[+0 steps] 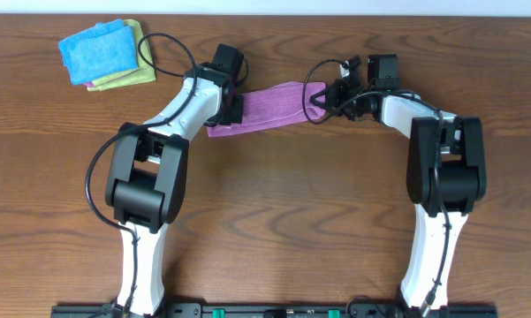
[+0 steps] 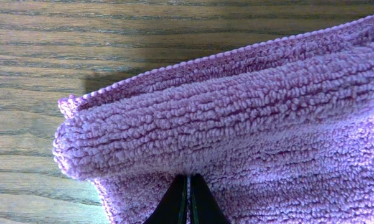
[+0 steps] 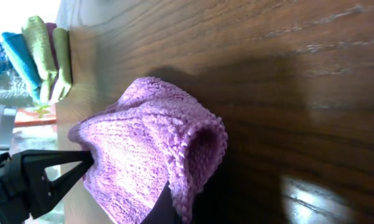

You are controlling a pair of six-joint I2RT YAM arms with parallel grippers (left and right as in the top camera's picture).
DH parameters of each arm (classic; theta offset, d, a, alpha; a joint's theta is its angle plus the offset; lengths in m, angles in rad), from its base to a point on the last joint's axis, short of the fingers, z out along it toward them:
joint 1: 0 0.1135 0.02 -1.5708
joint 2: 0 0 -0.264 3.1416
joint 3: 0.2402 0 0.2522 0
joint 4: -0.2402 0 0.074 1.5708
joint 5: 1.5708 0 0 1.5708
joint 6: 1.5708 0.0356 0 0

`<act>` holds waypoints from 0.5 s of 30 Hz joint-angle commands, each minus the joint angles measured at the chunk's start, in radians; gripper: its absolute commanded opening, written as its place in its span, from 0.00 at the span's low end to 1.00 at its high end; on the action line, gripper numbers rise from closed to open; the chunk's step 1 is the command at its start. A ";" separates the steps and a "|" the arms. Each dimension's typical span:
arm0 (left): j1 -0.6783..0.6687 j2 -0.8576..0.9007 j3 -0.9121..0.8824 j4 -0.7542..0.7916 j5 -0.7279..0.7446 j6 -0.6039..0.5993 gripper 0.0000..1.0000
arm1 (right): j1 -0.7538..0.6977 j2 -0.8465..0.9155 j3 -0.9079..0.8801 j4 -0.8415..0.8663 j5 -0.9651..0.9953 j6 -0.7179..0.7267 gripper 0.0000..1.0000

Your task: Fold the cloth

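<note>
- Cloth (image 1: 265,108), purple, stretches as a band across the far middle of the table (image 1: 274,221), strung between the two arms.
- We find the left gripper (image 1: 232,108) at its left end, jaws pressed together on a folded edge of the cloth.
- Over to the right gripper (image 1: 322,97): its jaws are pinching the other end, and the fabric bunches up around them.
- Far left corner, we spot a stack of folded cloths (image 1: 106,55), blue on top, well apart.

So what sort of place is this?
Probably a robot lab bench: a left arm and right arm at a wooden table, a purple cloth held between them, spare folded cloths stacked in the corner.
</note>
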 commanded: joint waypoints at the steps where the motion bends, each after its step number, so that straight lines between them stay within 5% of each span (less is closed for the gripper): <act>1: 0.000 0.058 -0.006 -0.011 0.031 0.003 0.06 | 0.012 -0.050 0.005 0.002 -0.031 0.015 0.02; 15: 0.000 0.058 -0.006 -0.011 0.053 -0.005 0.06 | 0.104 -0.196 0.005 0.000 -0.027 0.012 0.02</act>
